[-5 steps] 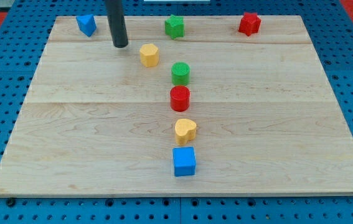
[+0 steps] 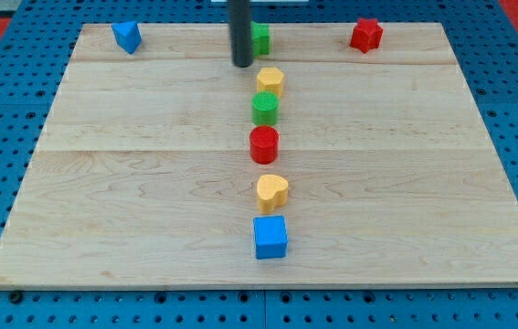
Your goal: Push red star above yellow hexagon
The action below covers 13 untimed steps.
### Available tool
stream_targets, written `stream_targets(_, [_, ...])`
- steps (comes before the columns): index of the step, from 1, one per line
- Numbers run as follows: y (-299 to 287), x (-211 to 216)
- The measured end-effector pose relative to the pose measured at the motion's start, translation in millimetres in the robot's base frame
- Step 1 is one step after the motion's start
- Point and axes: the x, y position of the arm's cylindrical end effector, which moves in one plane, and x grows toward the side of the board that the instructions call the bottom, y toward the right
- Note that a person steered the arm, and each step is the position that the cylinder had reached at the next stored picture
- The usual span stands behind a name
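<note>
The red star (image 2: 365,35) sits near the board's top edge at the view's right. The yellow hexagon (image 2: 269,80) lies at the top middle, right above the green cylinder (image 2: 265,108) and touching it. My tip (image 2: 242,63) is just to the upper left of the yellow hexagon, close to it. The rod partly hides the green star (image 2: 260,38) behind it. The red star is far to the right of my tip.
A column runs down the middle: the green cylinder, a red cylinder (image 2: 264,144), a yellow heart (image 2: 272,191) and a blue cube (image 2: 270,237). A blue block (image 2: 127,36) sits at the top left. The wooden board (image 2: 103,183) lies on a blue pegboard.
My tip has moved right, from the left of the yellow hexagon to its upper left. The yellow hexagon has slid right and now sits against the green cylinder's top.
</note>
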Motion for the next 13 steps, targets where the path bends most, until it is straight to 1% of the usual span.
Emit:
stream_targets(1, [83, 10])
stream_targets(2, [198, 5])
stream_targets(3, [278, -30])
stream_targets(4, [256, -77])
stream_targets(5, [211, -68])
stream_targets(6, [188, -36])
stream_targets(7, [168, -20])
stream_targets(8, [188, -52])
stream_targets(9, [147, -69])
stream_targets(10, [92, -59])
stream_targets(11, [84, -27])
stream_targets(12, [131, -50])
stream_targets(13, [148, -74])
